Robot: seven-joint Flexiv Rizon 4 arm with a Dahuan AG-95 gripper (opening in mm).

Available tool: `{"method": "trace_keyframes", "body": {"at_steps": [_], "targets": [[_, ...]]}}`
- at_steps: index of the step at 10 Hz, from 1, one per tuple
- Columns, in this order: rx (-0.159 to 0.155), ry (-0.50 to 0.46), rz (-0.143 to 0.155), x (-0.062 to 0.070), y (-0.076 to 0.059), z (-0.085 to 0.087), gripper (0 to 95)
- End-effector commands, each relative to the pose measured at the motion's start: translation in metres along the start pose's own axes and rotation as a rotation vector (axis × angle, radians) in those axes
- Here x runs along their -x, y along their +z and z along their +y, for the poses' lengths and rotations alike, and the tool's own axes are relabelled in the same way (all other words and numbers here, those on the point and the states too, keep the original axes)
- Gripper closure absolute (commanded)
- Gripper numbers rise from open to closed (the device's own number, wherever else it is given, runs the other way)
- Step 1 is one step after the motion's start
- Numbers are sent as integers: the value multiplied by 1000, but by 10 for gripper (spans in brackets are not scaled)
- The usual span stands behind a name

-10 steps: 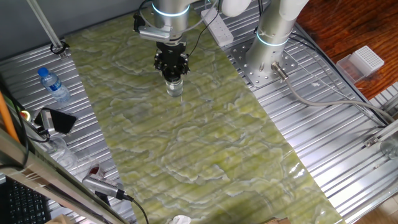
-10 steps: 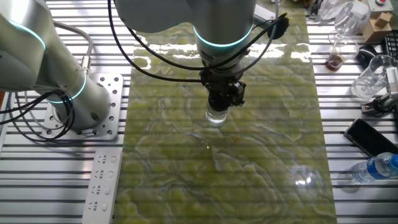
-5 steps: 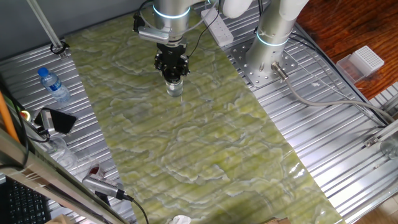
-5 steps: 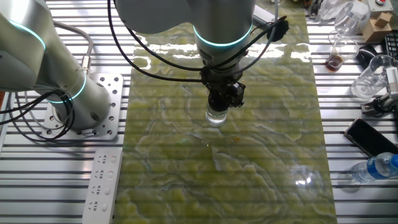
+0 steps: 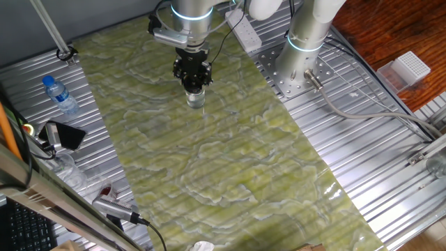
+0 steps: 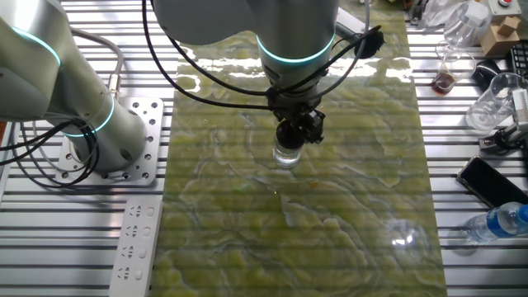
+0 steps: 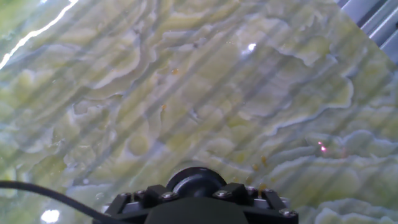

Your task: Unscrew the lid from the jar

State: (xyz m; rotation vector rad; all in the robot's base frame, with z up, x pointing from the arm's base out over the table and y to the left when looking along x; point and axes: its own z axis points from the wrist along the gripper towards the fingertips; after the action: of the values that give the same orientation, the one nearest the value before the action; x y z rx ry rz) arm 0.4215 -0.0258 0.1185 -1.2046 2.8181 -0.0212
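The small clear glass jar [image 5: 196,100] is held upright above the green marbled mat [image 5: 209,160]; it also shows in the other fixed view [image 6: 287,156]. My gripper [image 5: 194,81] comes straight down onto its top, also seen in the other fixed view [image 6: 295,135]. In the hand view the round black lid [image 7: 196,179] sits between the two black finger blocks, and my gripper [image 7: 196,190] is shut on it. In both fixed views the fingers hide most of the lid.
A blue-capped water bottle [image 5: 61,96] and a phone [image 5: 67,134] lie at the left on the metal table. A power strip [image 5: 244,29] and a second arm's base [image 5: 305,50] stand at the back. A white box [image 5: 408,70] sits at the right.
The gripper has turned a little about its vertical axis on the lid. The jar stays in the same spot above the mat.
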Motion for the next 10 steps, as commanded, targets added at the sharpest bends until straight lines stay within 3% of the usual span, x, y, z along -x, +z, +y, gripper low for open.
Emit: {"method": "trace_keyframes", "body": {"at_steps": [1,3,5,6,7,10], "targets": [[0,7,0,0,0,0,190],[0,23,0,0,-2,0,190],[2,111,-1,0,-16,-2,190],[1,144,2,0,-22,-2,380],[0,172,1,0,-27,-3,380],[6,250,5,1,-36,-3,950]]}}
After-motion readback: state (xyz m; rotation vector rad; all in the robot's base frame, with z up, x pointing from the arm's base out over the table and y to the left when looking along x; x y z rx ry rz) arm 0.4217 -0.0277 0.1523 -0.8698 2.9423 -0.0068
